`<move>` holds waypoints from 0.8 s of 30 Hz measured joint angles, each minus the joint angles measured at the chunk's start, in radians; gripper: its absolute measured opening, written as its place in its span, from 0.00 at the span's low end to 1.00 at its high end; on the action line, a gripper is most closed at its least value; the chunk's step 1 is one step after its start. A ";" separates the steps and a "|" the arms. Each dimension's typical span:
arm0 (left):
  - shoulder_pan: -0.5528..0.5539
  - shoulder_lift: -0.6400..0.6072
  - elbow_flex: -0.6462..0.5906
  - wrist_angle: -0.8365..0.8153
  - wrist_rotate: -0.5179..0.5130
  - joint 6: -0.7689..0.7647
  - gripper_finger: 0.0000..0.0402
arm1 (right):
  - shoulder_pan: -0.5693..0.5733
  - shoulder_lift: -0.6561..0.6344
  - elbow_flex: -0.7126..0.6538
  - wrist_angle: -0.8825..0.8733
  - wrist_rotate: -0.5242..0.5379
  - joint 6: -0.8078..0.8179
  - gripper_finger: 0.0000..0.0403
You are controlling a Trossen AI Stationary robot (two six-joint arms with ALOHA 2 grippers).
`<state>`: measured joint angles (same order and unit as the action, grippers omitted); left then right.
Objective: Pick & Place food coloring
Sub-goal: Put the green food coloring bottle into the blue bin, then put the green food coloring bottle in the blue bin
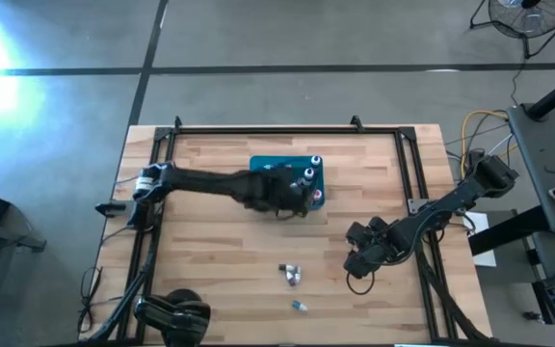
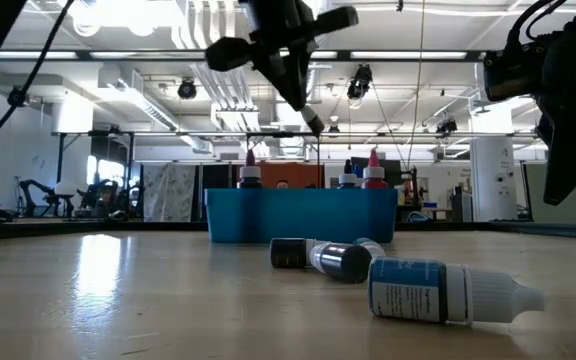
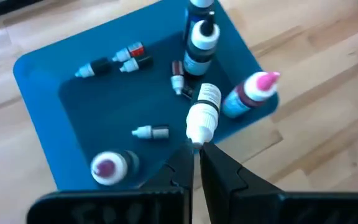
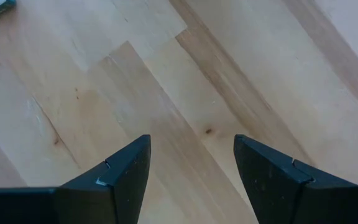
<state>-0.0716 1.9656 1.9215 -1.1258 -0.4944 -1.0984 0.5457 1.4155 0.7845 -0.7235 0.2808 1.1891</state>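
Left gripper point(image 3: 196, 155) hangs over the teal bin point(image 1: 258, 166) near the middle of the table point(image 1: 210, 280), fingers pinching a white-capped bottle by its tip. In the left wrist view the bottle point(image 3: 202, 112) sits just ahead of the fingertips, cap toward them. The bin already holds several food coloring bottles: some upright along one wall, including a pink-tipped one point(image 3: 250, 96), and small ones lying flat on the floor of the bin point(image 3: 149, 131).

Right gripper point(image 4: 191, 168) hovers low over bare wood toward the right side of the table, fingers part open and empty.

Four bottles still lie on the table. Three lie touching each other point(image 1: 290, 273) in front of the bin, between the two arms; a fourth point(image 1: 299, 306) lies alone closer to the front edge. The low view shows the nearest one on its side, blue label point(image 2: 418, 290), pale cap pointing right.

Judgement: the left arm still has to release its bottle into the bin; the task is mostly complete. The next pick falls most naturally to the right arm, which is open and nearer the strays. It calls for travelling left to the group, lining the fingers across one bottle's body, and descending to table level. Risk: a touching neighbour may be nudged, and a bottle on its side can roll.
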 joint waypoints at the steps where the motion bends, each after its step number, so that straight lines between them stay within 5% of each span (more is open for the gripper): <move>1: 0.016 0.000 -0.001 -0.003 0.021 0.017 0.00 | 0.002 0.000 0.000 0.000 -0.002 0.007 0.56; 4: 0.056 0.000 -0.006 -0.063 0.096 0.058 0.00 | 0.011 0.000 0.000 0.000 -0.015 0.021 0.56; 8: 0.065 0.000 -0.012 -0.113 0.072 0.107 0.03 | 0.013 0.000 0.000 0.000 -0.047 0.030 0.56; 15: 0.046 -0.001 -0.012 -0.114 0.035 0.127 0.24 | 0.012 0.000 0.000 0.004 -0.047 0.014 0.56; 24: -0.148 -0.006 -0.003 -0.056 0.042 0.163 0.34 | 0.008 0.000 0.000 0.072 -0.046 -0.025 0.56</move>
<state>-0.2193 1.9591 1.9187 -1.1822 -0.4526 -0.9357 0.5538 1.4155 0.7841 -0.6513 0.2344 1.1640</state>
